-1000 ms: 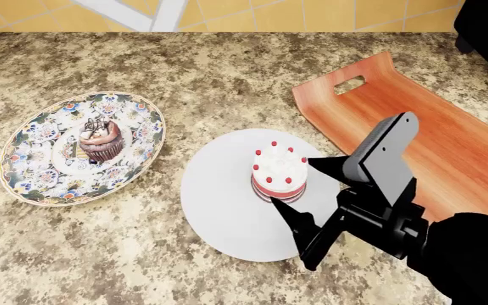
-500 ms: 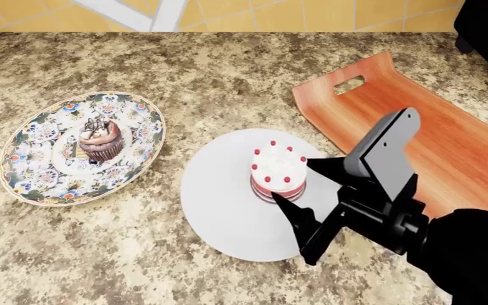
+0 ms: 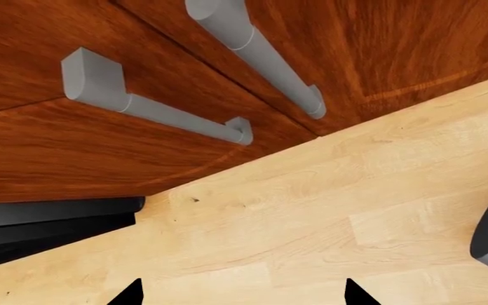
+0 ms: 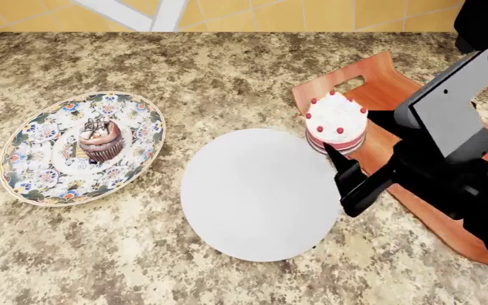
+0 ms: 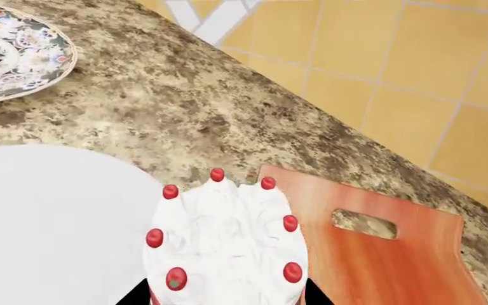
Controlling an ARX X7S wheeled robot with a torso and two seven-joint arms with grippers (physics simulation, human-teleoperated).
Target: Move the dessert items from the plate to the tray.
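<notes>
I am holding the cake (image 4: 335, 122) in the right gripper (image 4: 356, 166), with its two black fingers closed against the pink sides. In the wrist view the cake (image 5: 223, 244) is filling the space between the fingers, white frosting and red cherries on top. From the head camera it is hanging at the near edge of the tray (image 4: 456, 155), over the end with the handle slot (image 4: 349, 83). I cannot tell if the cake is touching the wood or is just above it.

The white plate (image 4: 257, 194) is lying just beside the gripper, on the side away from the tray, and nothing is sitting on it. In the wrist view the same plate (image 5: 49, 216) is showing beside the cake, and the tray (image 5: 380, 254) is on the other side of it.

The cupcake (image 4: 100, 141) is well apart from the gripper, beyond the white plate, and is standing upright in the middle of the flowered plate (image 4: 32, 171) on the counter (image 4: 227, 76).

The left gripper (image 3: 239, 293) is not in the head view. Its wrist camera is showing only two dark fingertips, well apart with nothing between them, above a wooden floor (image 3: 329, 216) and near cabinet doors (image 3: 74, 152) with grey handles (image 3: 150, 108).
</notes>
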